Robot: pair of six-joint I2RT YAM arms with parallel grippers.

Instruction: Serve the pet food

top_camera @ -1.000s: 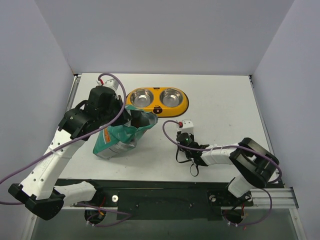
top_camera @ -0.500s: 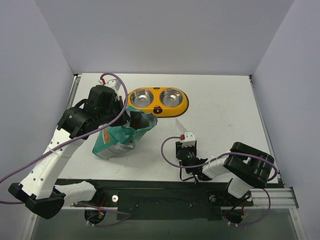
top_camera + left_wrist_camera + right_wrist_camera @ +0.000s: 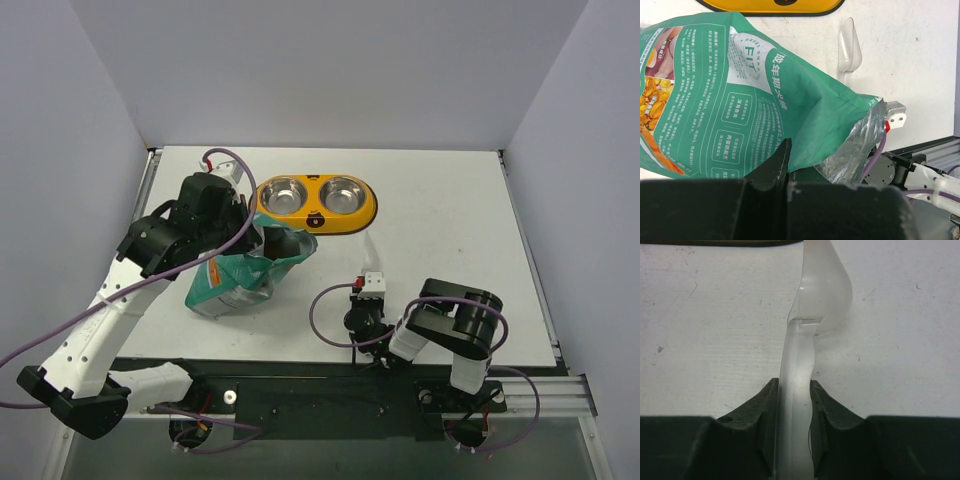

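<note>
Left wrist view gives no sight of the brown kibble pellets themselves: only crinkled silver lining shows at the open mouth of the teal-and-white printed foil bag [image 3: 740, 100], which sits toward the desk's left edge. The left gripper [image 3: 784, 150] is pinched on the bag near that mouth. Just beyond stands the yellow double-bowl feeder [image 3: 372, 212]. Near the white desk's [image 3: 450, 230] front edge, the right gripper [image 3: 792, 390] is clamped on a clear plastic scoop's [image 3: 822, 295] handle.
</note>
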